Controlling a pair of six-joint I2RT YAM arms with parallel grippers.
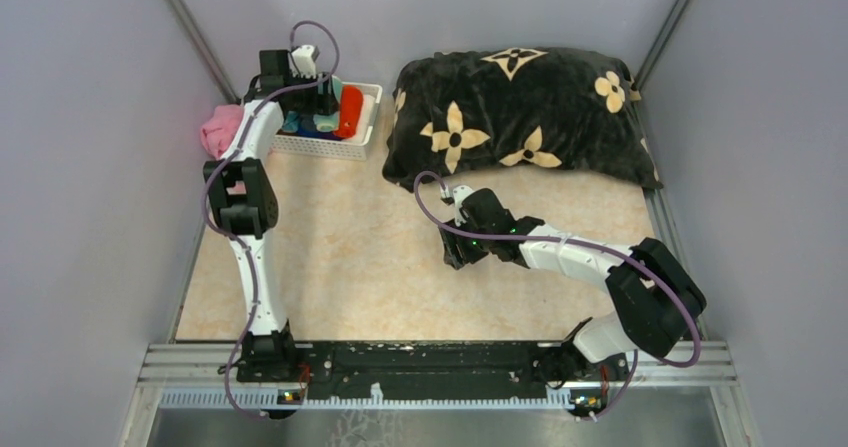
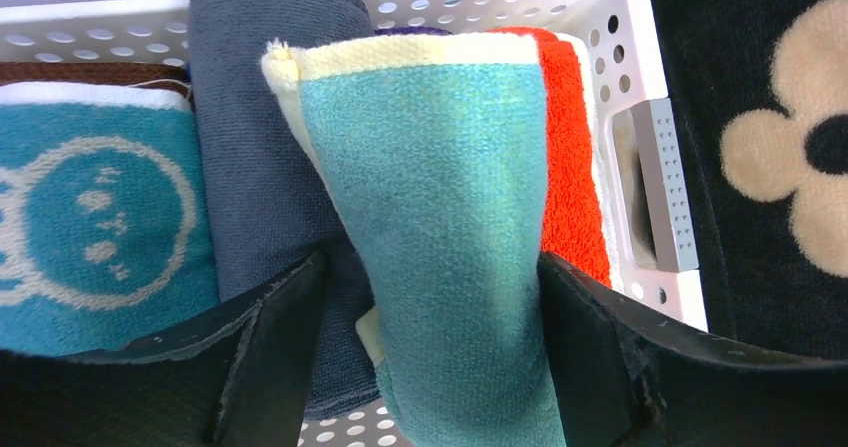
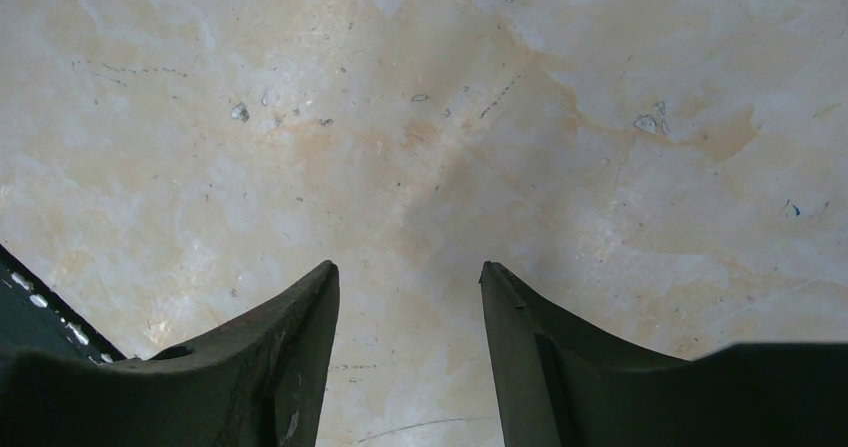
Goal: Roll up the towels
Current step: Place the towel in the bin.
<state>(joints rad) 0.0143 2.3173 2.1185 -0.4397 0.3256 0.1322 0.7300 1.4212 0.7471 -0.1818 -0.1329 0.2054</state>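
Towels lie rolled and packed side by side in the basket (image 2: 600,22): the circle-print towel (image 2: 90,217), a grey towel (image 2: 255,147), the yellow-teal towel (image 2: 440,217) and the orange-red towel (image 2: 572,167), the last against the basket wall that faces the cushion (image 2: 770,167). The yellow-teal roll sits wedged between its neighbours, which probably keeps it from unrolling. The left jaws straddle it, spread wide. A sliver of grey towel shows between one jaw and the roll, while the other jaw stands just at the roll's edge; this reads as a release, not a grip. Inside the basket there is little free room, so a sideways move would likely drag the orange-red towel or meet the handled wall; straight up out of the basket looks like the clear way. The right jaws hang open and empty over bare counter (image 3: 420,117), well apart from the basket. A pink cloth (image 1: 222,127) lies outside the basket, on the side away from the cushion.
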